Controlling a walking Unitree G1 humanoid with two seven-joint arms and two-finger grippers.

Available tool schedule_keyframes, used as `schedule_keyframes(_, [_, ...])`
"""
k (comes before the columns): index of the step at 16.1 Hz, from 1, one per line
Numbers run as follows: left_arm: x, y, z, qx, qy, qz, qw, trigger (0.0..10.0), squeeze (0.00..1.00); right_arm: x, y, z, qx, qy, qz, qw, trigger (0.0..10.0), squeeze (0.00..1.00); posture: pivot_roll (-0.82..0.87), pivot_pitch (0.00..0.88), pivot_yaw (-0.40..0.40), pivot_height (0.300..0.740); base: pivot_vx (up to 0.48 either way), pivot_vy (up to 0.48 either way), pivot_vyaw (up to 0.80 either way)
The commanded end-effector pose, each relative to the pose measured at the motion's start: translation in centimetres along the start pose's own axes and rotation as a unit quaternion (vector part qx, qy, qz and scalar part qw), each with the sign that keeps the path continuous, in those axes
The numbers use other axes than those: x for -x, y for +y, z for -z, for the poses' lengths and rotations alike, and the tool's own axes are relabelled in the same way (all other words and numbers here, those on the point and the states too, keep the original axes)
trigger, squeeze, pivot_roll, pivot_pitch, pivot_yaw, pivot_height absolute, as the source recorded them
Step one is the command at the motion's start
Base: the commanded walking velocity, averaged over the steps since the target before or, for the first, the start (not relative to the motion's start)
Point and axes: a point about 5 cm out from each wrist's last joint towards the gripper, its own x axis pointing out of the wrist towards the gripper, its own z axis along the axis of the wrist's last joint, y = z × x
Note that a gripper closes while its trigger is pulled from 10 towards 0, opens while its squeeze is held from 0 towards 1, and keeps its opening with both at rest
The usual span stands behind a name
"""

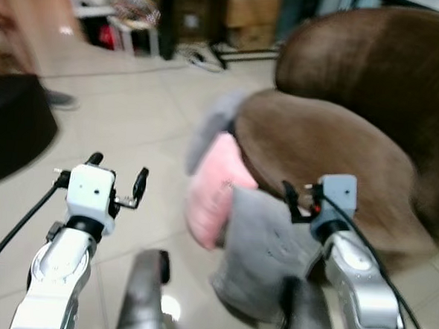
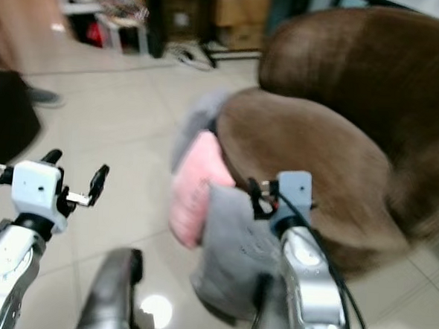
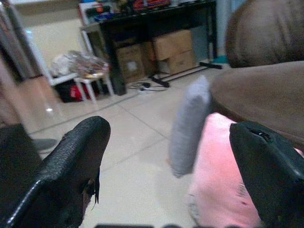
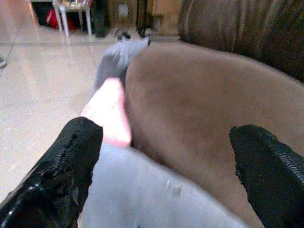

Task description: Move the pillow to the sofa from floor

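A: Where's the pink pillow point(image 1: 211, 197)?
B: On the floor point(image 1: 144, 122), leaning against the brown sofa point(image 1: 317, 152) between grey cushions point(image 1: 263, 249).
A: Grippers?
B: Left gripper point(image 1: 117, 176) and right gripper point(image 4: 166, 166) both spread apart, holding nothing.

Matt brown cloth covers the sofa point(image 1: 333, 141); soft fabric pillows, one pink point(image 1: 214, 190) and two grey point(image 1: 263, 245), lean against it on glossy pale floor tiles point(image 1: 133, 114). Silver arms look like polished metal; black fingers point(image 3: 71, 171) show rough, textured plastic.
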Motion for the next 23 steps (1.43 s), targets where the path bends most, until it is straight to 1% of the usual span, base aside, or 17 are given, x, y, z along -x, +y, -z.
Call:
schedule_keyframes(1, [0.0, 0.0, -0.1, -0.005, 0.001, 0.002, 1.0, 10.0, 0.0, -0.1, 0.0, -0.2, -0.005, 0.002, -0.007, 1.0, 10.0, 0.0, 0.02, 0.0, -0.028, 0.472, 0.0, 0.0, 0.0])
schedule_keyframes(3, [0.1, 0.0, 0.0, -0.009, 0.001, 0.009, 1.0, 10.0, 0.0, -0.3, -0.1, -0.2, -0.01, -0.001, -0.005, 1.0, 10.0, 0.0, 0.02, 0.0, -0.024, 0.447, 0.0, 0.0, 0.0])
schedule_keyframes(6, [0.2, 0.0, 0.0, -0.01, 0.001, 0.011, 1.0, 10.0, 0.0, -0.2, 0.0, -0.1, -0.01, 0.001, -0.005, 1.0, 10.0, 0.0, 0.03, 0.0, -0.018, 0.427, 0.0, 0.0, 0.0])
schedule_keyframes(8, [0.2, 0.1, -0.1, -0.013, 0.001, 0.016, 1.0, 10.0, 0.0, 0.0, 0.2, 0.0, -0.013, 0.002, -0.005, 1.0, 10.0, 0.0, 0.03, 0.0, -0.012, 0.402, 0.0, 0.0, 0.0])
schedule_keyframes(11, [0.3, 0.1, -0.1, -0.015, 0.002, 0.022, 1.0, 10.0, 0.0, 0.1, 0.4, 0.2, -0.014, 0.004, -0.006, 1.0, 10.0, 0.0, 0.03, 0.0, -0.007, 0.377, 0.0, 0.0, 0.0])
schedule_keyframes(13, [0.2, 0.1, -0.2, -0.018, 0.003, 0.035, 0.999, 10.0, 0.0, -0.2, 0.7, -0.1, -0.011, -0.004, -0.021, 1.0, 10.0, 0.0, 0.02, 0.0, 0.003, 0.352, 0.0, 0.0, 0.0])
schedule_keyframes(14, [0.1, -0.1, -0.1, -0.018, 0.005, 0.044, 0.999, 10.0, 0.0, -0.5, 0.9, -0.3, -0.009, -0.007, -0.035, 0.999, 10.0, 0.3, 0.02, 0.0, 0.007, 0.352, 0.0, 0.0, 0.0])
schedule_keyframes(15, [-0.3, -0.3, 0.0, -0.015, 0.009, 0.067, 0.998, 10.0, 0.0, -1.5, 0.9, -0.8, -0.008, -0.016, -0.047, 0.999, 10.0, 1.0, 0.02, 0.0, 0.011, 0.352, 0.0, 0.0, 0.0])
schedule_keyframes(16, [-0.4, -0.4, -0.1, -0.014, 0.01, 0.073, 0.997, 10.0, 0.0, -1.7, 0.9, -0.9, -0.005, -0.017, -0.048, 0.999, 10.0, 1.0, 0.02, 0.0, 0.017, 0.352, 0.0, 0.0, 0.0])
schedule_keyframes(17, [-0.5, -0.6, -0.2, -0.01, 0.011, 0.085, 0.996, 10.0, 0.0, -2.5, 0.8, -0.9, 0.024, -0.007, -0.053, 0.998, 10.0, 1.0, 0.02, 0.0, 0.026, 0.352, 0.0, 0.0, 0.0])
schedule_keyframes(18, [-0.6, -0.8, -0.2, -0.008, 0.011, 0.096, 0.995, 10.0, 0.0, -3.3, 0.9, -0.8, 0.057, 0.003, -0.061, 0.997, 10.0, 1.0, 0.02, 0.007, 0.034, 0.352, 0.0, 0.0, 0.0])
schedule_keyframes(19, [-0.6, -1.1, -0.3, -0.007, 0.013, 0.123, 0.992, 10.0, 0.0, -4.8, 0.7, -0.7, 0.116, 0.023, -0.074, 0.99, 10.0, 1.0, 0.01, 0.021, 0.035, 0.352, 0.0, 0.0, 0.0])
schedule_keyframes(20, [-0.7, -1.1, -0.4, -0.007, 0.012, 0.138, 0.99, 10.0, 0.0, -5.7, 0.5, -0.6, 0.145, 0.036, -0.073, 0.986, 10.0, 1.0, 0.02, 0.037, 0.032, 0.352, 0.0, 0.0, 0.0])
schedule_keyframes(21, [-0.8, -1.1, -0.5, -0.007, 0.011, 0.143, 0.99, 10.0, 0.0, -6.0, 0.4, -0.5, 0.151, 0.04, -0.071, 0.985, 10.0, 1.0, 0.02, 0.042, 0.03, 0.352, 0.0, 0.0, 0.0])
schedule_keyframes(22, [-1.2, -1.1, -0.8, -0.003, 0.008, 0.157, 0.987, 10.0, 0.0, -6.9, 0.0, -0.5, 0.168, 0.05, -0.063, 0.983, 10.0, 1.0, 0.02, 0.067, 0.022, 0.352, 0.0, 0.0, 0.0])
schedule_keyframes(23, [-1.4, -1.1, -0.9, -0.002, 0.007, 0.165, 0.986, 10.0, 0.0, -7.2, -0.2, -0.5, 0.177, 0.053, -0.054, 0.981, 10.0, 1.0, 0.03, 0.072, 0.022, 0.352, 0.0, 0.0, 0.0])
